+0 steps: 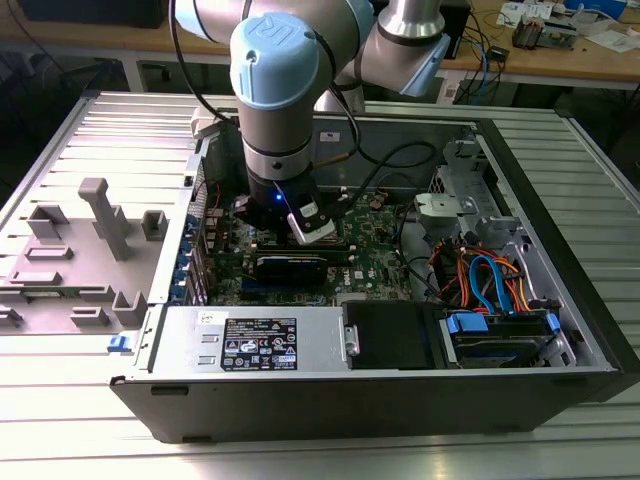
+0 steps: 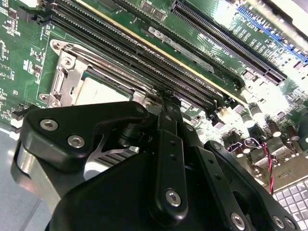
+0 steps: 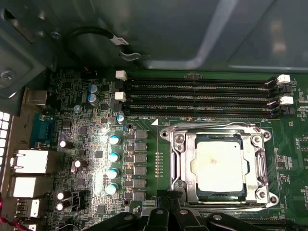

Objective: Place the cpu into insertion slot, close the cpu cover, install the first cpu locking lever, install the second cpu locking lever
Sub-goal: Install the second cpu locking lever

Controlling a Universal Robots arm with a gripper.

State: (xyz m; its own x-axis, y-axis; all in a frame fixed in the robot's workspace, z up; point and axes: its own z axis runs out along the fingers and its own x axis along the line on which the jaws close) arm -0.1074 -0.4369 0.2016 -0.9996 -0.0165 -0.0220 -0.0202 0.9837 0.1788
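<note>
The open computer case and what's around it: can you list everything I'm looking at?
computer case: one, black and grey, lying open on the ribbed metal table
motherboard: one, green, inside the case
cpu: one, silver-grey, seated in the insertion slot
cpu cover: one, silver, down around the cpu
memory slots: several, black, beside the socket
cables: several, orange and blue, at the exterior view's right
grey fixture: one, at the exterior view's left
gripper: one, black, over the socket

Bright glare whitens the green board in the first wrist view; the near hand looms dark and soft; the computer case interior lies shadowed.
</note>
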